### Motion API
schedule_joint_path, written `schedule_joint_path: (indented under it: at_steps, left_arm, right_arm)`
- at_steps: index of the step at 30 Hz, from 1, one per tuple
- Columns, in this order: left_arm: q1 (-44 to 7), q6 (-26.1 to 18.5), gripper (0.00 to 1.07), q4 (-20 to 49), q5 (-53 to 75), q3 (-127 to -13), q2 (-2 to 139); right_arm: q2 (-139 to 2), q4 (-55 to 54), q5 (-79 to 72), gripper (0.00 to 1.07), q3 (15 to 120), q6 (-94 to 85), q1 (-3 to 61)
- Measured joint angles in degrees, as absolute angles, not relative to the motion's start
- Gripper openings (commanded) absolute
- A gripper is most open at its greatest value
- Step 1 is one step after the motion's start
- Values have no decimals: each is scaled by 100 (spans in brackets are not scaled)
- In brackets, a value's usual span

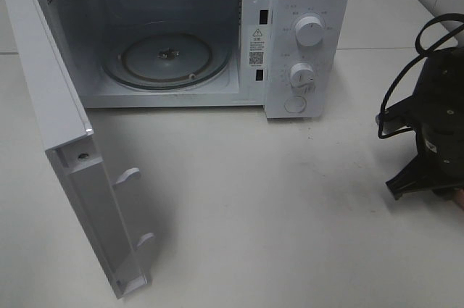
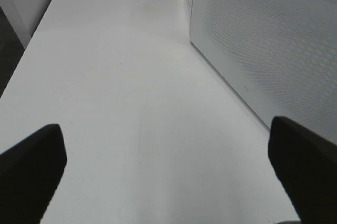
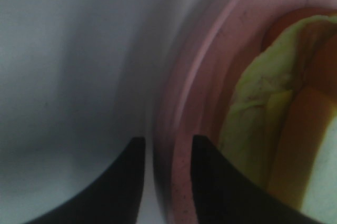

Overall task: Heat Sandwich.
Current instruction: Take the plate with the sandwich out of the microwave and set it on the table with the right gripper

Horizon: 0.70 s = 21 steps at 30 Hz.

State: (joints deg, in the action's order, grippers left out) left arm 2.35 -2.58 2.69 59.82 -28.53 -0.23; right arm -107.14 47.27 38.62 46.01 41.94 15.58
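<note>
Sandwich (image 3: 274, 129) lies on the pink plate (image 3: 210, 76), just inside the right gripper (image 3: 167, 182), whose 2 fingers straddle the plate's rim, nearly clamped. Left gripper (image 2: 168, 166) hangs spread wide, empty, beside the microwave door (image 2: 263, 39).

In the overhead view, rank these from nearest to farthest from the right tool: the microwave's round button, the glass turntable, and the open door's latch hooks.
Distances taken from the right tool, at the table's right edge.
1. Round button, low on the microwave's control panel, nearest.
2. Glass turntable, inside the cavity.
3. Latch hooks, on the open door at far left.
</note>
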Motion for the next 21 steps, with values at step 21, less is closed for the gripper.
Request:
schedule_joint_path:
  at_steps: [21]
  left_arm:
    - [235, -258, 101, 269, 5982, -2853, -23]
  right_arm:
    - [-8600, 2303, 4383, 82, 4595, 1902, 1558]
